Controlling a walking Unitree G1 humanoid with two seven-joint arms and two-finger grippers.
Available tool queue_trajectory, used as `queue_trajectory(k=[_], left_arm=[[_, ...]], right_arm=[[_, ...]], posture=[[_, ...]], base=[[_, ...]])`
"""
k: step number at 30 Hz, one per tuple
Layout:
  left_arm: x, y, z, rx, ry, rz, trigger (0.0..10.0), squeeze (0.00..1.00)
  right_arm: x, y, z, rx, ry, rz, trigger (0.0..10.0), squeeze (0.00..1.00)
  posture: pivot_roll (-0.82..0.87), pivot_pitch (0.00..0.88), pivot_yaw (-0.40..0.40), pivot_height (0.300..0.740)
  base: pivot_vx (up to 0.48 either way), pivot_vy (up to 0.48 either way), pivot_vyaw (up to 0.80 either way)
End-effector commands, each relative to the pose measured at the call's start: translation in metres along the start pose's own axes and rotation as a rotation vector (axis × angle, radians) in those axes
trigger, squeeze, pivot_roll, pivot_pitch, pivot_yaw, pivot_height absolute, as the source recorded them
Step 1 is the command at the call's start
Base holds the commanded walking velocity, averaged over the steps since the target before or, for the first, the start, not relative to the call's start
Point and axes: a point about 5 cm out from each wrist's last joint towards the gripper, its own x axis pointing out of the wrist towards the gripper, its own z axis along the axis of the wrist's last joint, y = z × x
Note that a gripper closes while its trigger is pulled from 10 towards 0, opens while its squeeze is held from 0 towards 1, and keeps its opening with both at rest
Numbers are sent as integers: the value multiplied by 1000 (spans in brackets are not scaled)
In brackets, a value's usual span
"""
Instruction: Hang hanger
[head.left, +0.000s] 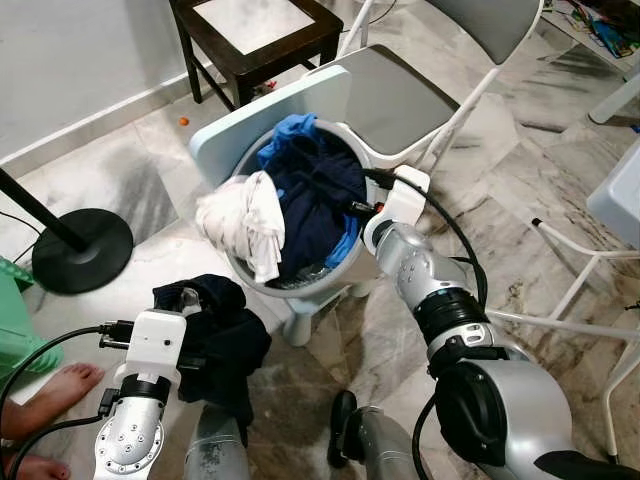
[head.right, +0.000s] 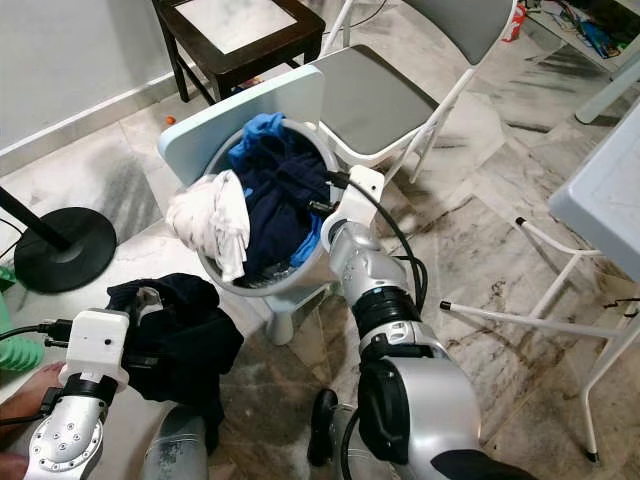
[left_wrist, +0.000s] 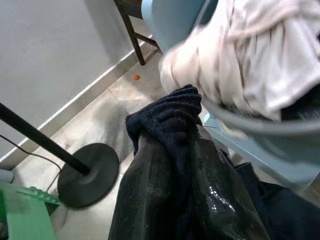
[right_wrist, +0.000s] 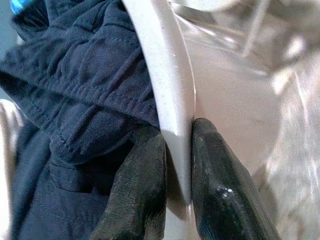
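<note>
Marble floor (head.left: 560, 170), right fingers (right_wrist: 150, 190) clamped on basket rim (right_wrist: 170, 90), left fingers (left_wrist: 165, 195) on dark garment (left_wrist: 170, 117).

Left tool (left_wrist: 185, 165) gripping dark cloth (left_wrist: 172, 117)

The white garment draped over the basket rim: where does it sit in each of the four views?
Left eye view: white garment hangs over the grey basket rim, on its left side.
Right eye view: same spot, left rim.
Left wrist view: blurred, beyond the dark garment in the left gripper.
Right wrist view: a pale sliver at the picture's edge, perhaps it; I cannot tell.
Shared landmark: the basket rim.
</note>
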Motion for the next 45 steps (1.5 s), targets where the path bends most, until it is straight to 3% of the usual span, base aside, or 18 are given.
queue_trajectory(k=[1,4,12,24,31,32,33,45], left_arm=[[-4,1,1,-11,6,6,10000,0],[-3,1,1,-13,8,8,10000,0],[-3,1,1,-11,13,7,10000,0],[-2,1,0,-9,27,5,10000,0],[-1,-1,0,-8,27,-7,10000,0],[-1,-1,0,-8,27,-8,10000,0],[-1,-1,0,-8,26,-9,10000,0],[-1,-2,-3,-8,35,-5,10000,0]], right_arm=[[1,-3,-13,108,77,-28,10000,0],[2,-13,-10,175,77,-92,10000,0],[2,-22,-15,171,103,-141,10000,0],[-3,-73,-47,30,152,-303,10000,0],[-6,-83,-63,-35,185,-317,10000,0],[-6,-81,-65,-34,187,-303,10000,722],[-6,-80,-66,-40,190,-294,10000,1000],[-5,-66,-72,-62,205,-217,10000,1000]], posture=[[228,299,-94,740],[228,298,-95,740],[227,295,-93,740],[219,306,-82,740],[215,308,-75,740],[214,309,-73,740],[215,308,-75,740],[218,308,-82,740]], base=[[0,0,0],[0,0,0],[0,0,0],[0,0,0],[0,0,0],[0,0,0],[0,0,0],[0,0,0]])
